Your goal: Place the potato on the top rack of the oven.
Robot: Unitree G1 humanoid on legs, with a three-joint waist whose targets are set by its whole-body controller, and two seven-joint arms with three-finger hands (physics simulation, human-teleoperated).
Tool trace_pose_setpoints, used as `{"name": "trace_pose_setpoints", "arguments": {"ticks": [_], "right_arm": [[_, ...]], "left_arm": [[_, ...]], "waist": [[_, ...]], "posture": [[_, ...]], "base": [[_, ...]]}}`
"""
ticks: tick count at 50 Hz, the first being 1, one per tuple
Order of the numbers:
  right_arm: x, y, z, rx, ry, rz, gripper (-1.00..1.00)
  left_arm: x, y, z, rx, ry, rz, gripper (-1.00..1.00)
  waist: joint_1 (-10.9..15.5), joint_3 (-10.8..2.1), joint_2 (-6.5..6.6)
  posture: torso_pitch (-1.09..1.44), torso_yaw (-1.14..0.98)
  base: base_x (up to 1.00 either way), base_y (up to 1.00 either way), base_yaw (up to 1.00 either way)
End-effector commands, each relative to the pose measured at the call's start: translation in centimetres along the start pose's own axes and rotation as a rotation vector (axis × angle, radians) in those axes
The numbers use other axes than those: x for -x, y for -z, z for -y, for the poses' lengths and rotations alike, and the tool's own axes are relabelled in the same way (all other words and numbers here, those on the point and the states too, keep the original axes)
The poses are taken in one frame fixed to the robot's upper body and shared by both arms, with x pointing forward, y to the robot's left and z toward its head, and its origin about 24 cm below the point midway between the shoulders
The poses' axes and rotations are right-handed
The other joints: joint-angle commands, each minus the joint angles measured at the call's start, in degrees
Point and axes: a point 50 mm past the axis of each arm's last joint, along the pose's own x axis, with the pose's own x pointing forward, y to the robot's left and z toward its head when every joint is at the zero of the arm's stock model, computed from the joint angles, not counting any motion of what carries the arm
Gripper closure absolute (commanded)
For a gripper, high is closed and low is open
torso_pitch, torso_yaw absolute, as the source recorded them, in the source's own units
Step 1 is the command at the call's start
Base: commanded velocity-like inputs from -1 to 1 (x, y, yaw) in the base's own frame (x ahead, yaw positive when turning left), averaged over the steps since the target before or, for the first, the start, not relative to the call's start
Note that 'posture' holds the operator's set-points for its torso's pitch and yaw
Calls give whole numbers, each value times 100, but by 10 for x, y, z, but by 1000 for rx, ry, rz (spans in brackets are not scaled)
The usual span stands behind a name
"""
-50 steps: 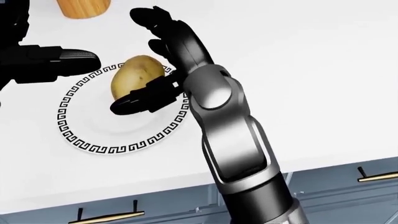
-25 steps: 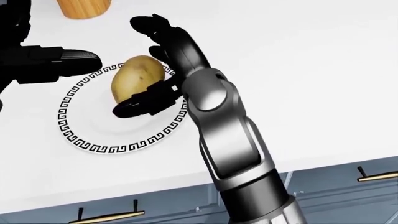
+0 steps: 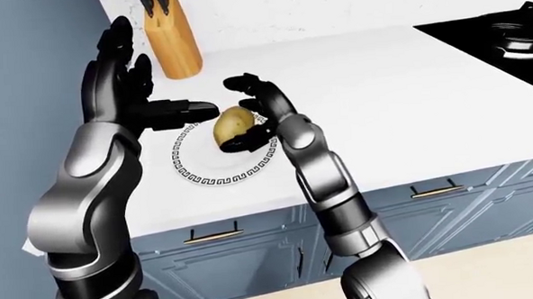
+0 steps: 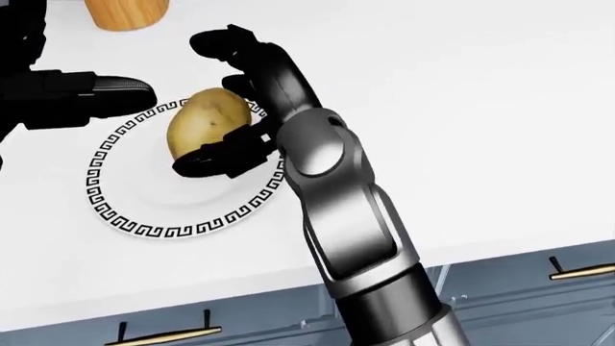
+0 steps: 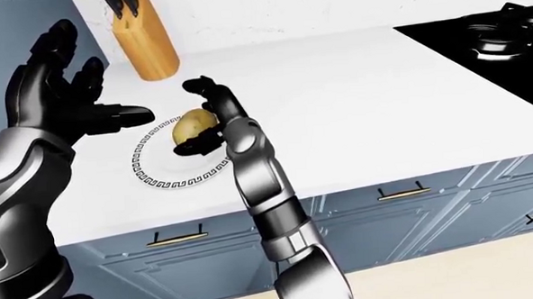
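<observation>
A yellow-brown potato point(image 4: 205, 120) lies on a white plate with a black key-pattern rim point(image 4: 144, 229) on the white counter point(image 4: 461, 130). My right hand point(image 4: 197, 104) stands about the potato: the thumb point(image 4: 216, 160) curls against its lower side, and the other fingers point(image 4: 226, 42) arch above it, apart from it. My left hand point(image 5: 97, 82) is open and empty to the left of the plate, its thumb pointing toward the potato. No oven shows in any view.
A wooden knife block point(image 3: 173, 42) stands beyond the plate near the wall. A black stove with a pot point(image 5: 492, 41) is at the right. Blue cabinet drawers with brass handles point(image 3: 435, 191) run below the counter edge.
My right hand has shifted a little left and down around the potato. The potato has moved slightly left on the plate. My left hand has stayed put.
</observation>
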Motion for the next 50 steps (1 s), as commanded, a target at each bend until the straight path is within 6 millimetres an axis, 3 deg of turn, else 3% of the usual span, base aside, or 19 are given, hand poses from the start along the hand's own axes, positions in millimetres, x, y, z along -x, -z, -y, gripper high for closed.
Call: {"name": "trace_pose_setpoints", "arguments": {"ticks": [1, 50], "right_arm": [[1, -20, 2, 29, 9, 87, -48], [-4, -15, -13, 197, 25, 102, -11]], "left_arm": [[1, -18, -1, -2, -3, 88, -100], [1, -19, -2, 2, -8, 92, -100]], "waist": [[1, -153, 31], [-30, -161, 73]], "posture": [[0, 0], [0, 0]], "base": [[0, 0, 0], [0, 0, 0]]}}
